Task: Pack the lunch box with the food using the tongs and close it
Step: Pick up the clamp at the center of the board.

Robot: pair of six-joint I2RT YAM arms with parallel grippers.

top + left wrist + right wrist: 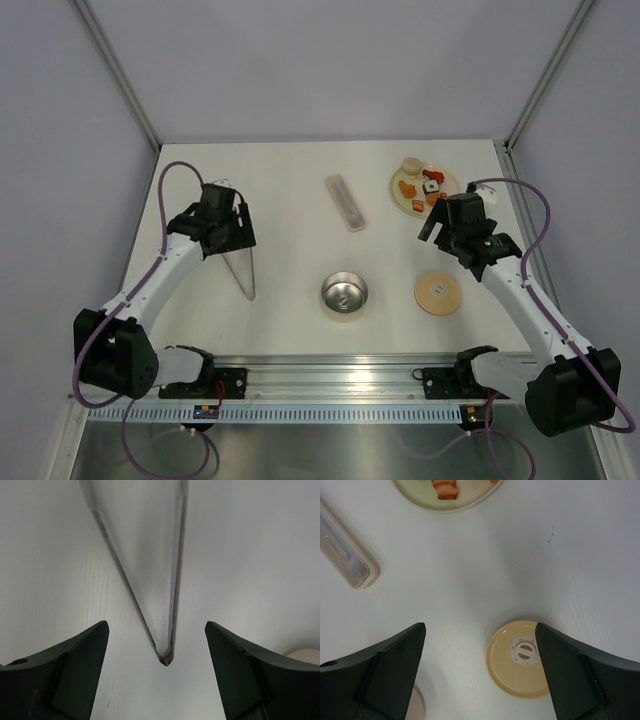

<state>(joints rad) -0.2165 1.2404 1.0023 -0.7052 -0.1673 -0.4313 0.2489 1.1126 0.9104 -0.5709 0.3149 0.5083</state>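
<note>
Left of the lunch box (344, 294), the tongs (164, 652) are flanked, ungripped, by the wide-spread left gripper (156, 627); right, the lid (520, 657) (markings illegible) is left untouched by the equally spread, empty right gripper (480, 626).

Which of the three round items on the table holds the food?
The pale green plate at far right; the steel lunch box stands empty, the tan lid bare.

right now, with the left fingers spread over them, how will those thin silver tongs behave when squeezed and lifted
The long thin silver metal tongs look polished, so they would probably slip between the left fingers. Their slender arms meet in a narrow V, so squeezing likely springs them together. Being so thin, they are probably light.
</note>
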